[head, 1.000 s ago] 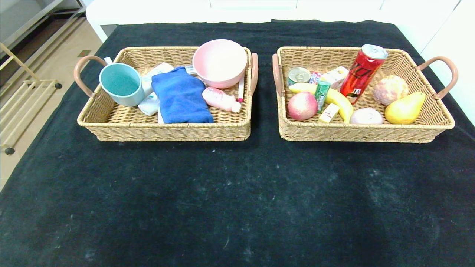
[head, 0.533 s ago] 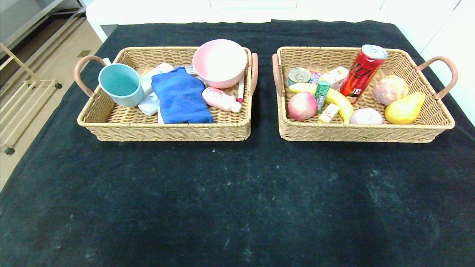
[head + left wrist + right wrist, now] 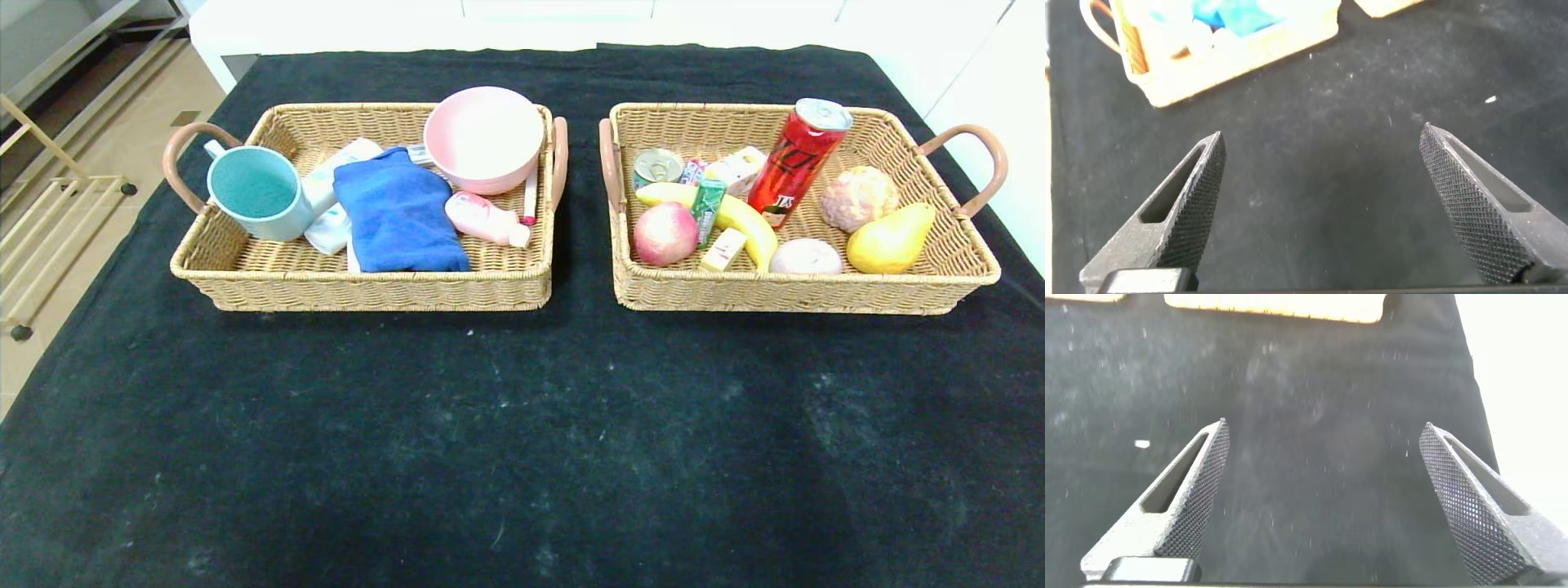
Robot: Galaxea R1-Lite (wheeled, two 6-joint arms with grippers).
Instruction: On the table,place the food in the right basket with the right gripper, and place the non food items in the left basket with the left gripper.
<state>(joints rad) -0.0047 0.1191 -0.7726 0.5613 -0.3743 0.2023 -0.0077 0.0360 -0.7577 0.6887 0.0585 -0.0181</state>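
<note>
Your sort looks done: nothing loose on the table [image 3: 522, 425], everything sits in the two baskets.

Left basket [image 3: 367, 290], non-food: teal mug [image 3: 257, 192] at its left end, upright, mouth facing up. It's stiff and light, so take it by the rim. Blue cloth [image 3: 397, 211] in the middle is soft and floppy, long axis front to back; pinch a fold. Pink bowl [image 3: 483, 139] leans on the rear right corner, rigid, smooth rim. Small pink bottle [image 3: 486, 219] lies flat, cap pointing to the basket's right wall.

Right basket [image 3: 804, 292], food: red can [image 3: 798, 159] stands tilted against the back wall, slick, grip mid-body. Banana [image 3: 739, 219] lies diagonal from the left wall toward the front edge. Pear [image 3: 890, 238] near the right wall, stem end pointing right-rear; probably firm and rounded, may roll.

Left gripper [image 3: 1319, 200] hangs spread wide over bare cloth near the left basket's front, holding nothing. Right gripper [image 3: 1323, 494] likewise wide and empty over the table's right edge.
</note>
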